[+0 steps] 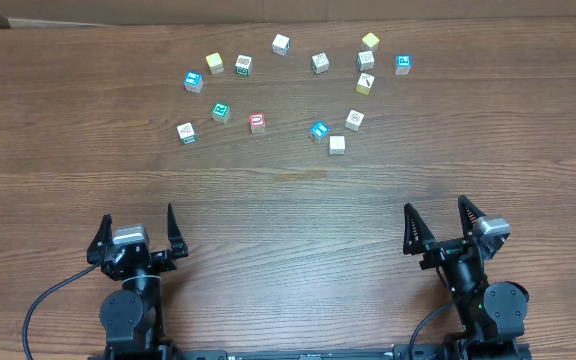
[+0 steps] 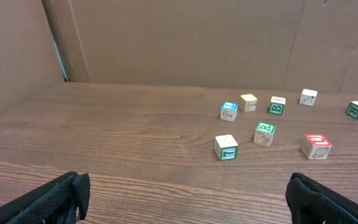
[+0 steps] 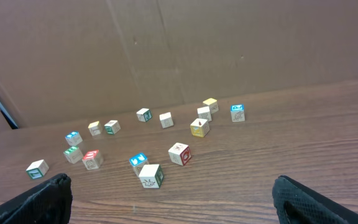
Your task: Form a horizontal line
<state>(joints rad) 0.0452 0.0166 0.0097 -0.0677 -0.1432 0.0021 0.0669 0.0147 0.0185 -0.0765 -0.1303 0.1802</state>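
Several small wooden cubes lie scattered across the far half of the table. No row of touching cubes shows among them, so the horizontal line is not in view. At the left are a white-green cube (image 1: 186, 132) (image 2: 226, 147), a green cube (image 1: 220, 111) and a red cube (image 1: 257, 122) (image 2: 316, 146). A teal-blue cube (image 1: 318, 130) (image 3: 138, 160) sits close to a white cube (image 1: 337, 144). A yellow cube (image 1: 215, 62) lies farther back. My left gripper (image 1: 138, 215) (image 2: 185, 193) and right gripper (image 1: 435, 207) (image 3: 173, 190) are both open and empty near the table's front edge, well short of the cubes.
More cubes lie at the back right, among them a yellow one (image 1: 370, 41), a blue one (image 1: 403, 64) and a white one (image 1: 281, 44). A brown cardboard wall (image 2: 185, 43) stands behind the table. Bare wood lies between the grippers and the cubes.
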